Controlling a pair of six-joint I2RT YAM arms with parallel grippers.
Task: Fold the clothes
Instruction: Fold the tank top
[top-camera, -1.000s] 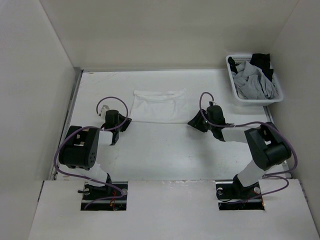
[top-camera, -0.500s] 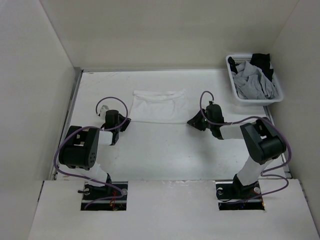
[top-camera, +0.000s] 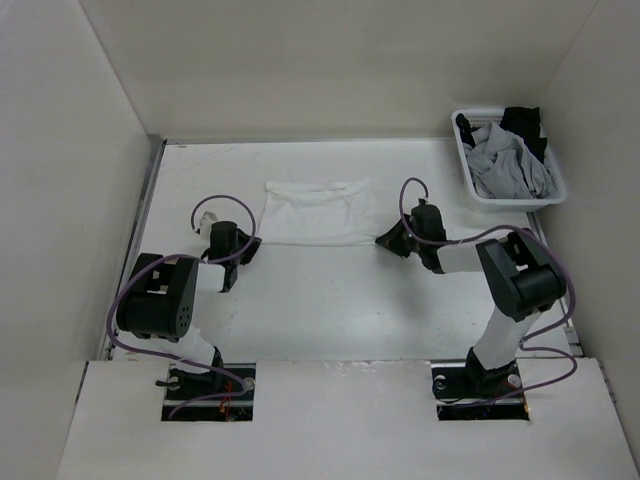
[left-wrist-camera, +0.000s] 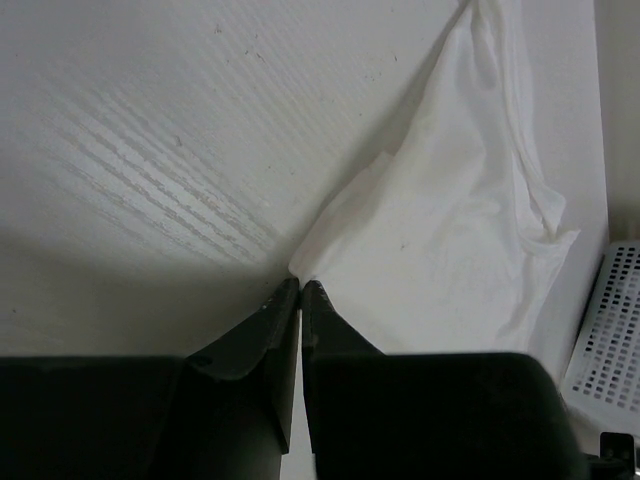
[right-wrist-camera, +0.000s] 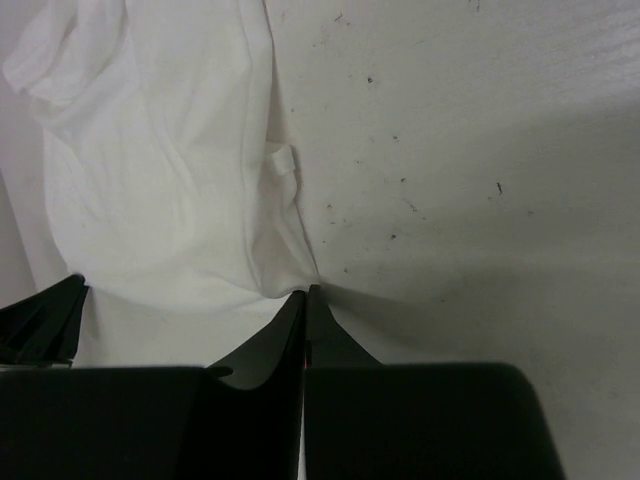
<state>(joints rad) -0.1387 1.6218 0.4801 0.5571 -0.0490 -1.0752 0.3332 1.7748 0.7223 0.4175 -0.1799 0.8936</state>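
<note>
While left end effector and right end effector pinch the clothes, a basket stands apart.

R end effector closed tight, tips pinching near edge of white garment. Fabric spreads ahead + left, wrinkled. Bare speckled tabletop ahead + right.

the right gripper has shut on the clothes' near corner; the left gripper tightened slightly.

Top view looks down from above and behind; both wrist views closely share the clothes
</note>
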